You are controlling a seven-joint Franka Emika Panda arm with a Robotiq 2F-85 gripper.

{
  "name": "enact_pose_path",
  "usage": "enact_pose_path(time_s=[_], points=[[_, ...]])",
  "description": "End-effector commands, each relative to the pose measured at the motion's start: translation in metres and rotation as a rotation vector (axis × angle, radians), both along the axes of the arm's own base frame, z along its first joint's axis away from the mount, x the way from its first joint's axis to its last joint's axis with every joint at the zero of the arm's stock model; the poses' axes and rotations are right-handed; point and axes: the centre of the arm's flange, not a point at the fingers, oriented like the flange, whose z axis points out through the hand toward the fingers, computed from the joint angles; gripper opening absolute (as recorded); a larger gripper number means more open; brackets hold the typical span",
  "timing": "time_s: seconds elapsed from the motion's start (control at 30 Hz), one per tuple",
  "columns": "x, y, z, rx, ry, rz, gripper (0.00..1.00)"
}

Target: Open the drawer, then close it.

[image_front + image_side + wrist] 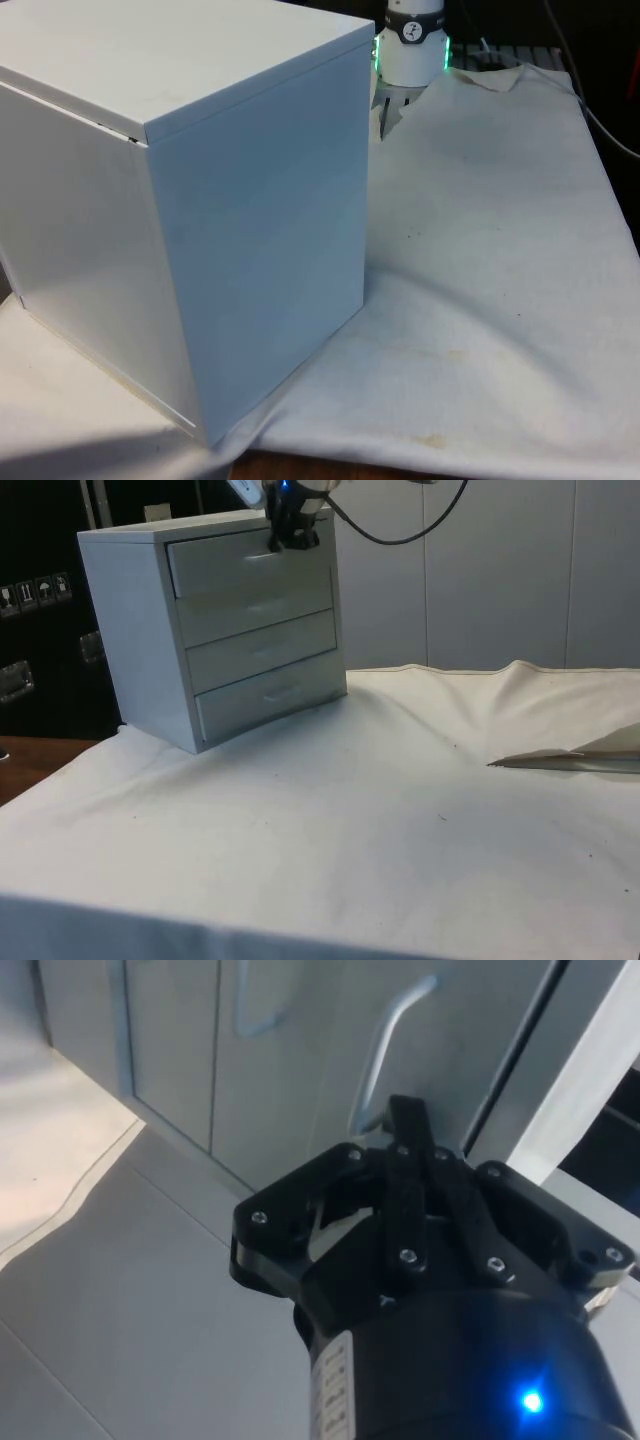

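1. Chest of drawers [130, 630] – white, four drawers stacked. In the side view you find it at about 10 o'clock on the table, fronts turned toward 4 o'clock. In the front view it [250, 230] shows you only blank panels, taking up that view's left.
2. Top drawer [230, 565] – the task's item, uppermost of the four. In the side view its front stands out a little from the three below; it is slightly open.
3. Handle [385, 1050] – a pale curved bar on the drawer front, seen close in the wrist view. A second handle [250, 1010] sits on the neighbouring drawer.
4. Gripper [290, 542] – black, at the top drawer's upper edge, at about 1 o'clock on that drawer's front in the side view. In the wrist view the gripper [408, 1110] has its fingers [405, 1175] drawn together with no gap between them. The tips lie just beside one end of the handle, and you cannot tell whether they touch it.
5. Arm [412, 50] – white, behind the chest at 12 o'clock in the front view.
6. Cloth [350, 810] – white, covering the table, creased. One raised fold [570, 760] lies at 3 o'clock in the side view.
7. Cable [400, 535] – black, looping away from the gripper toward 2 o'clock in the side view.
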Motion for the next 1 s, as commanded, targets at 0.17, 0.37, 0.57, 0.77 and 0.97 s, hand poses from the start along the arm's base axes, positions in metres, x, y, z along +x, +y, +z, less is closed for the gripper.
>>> enact_pose_path(time_s=[0.17,0.37,0.57,0.77,0.97], points=[[0.004,-0.001,0.000,0.005,-0.001,0.001,0.00],[0.006,-0.001,0.000,0.000,-0.002,-0.004,0.00],[0.004,0.001,0.001,-0.002,-0.004,-0.007,0.00],[-0.002,0.006,0.005,0.001,-0.011,-0.005,0.00],[-0.012,0.012,0.009,0.006,-0.014,-0.005,0.00]])
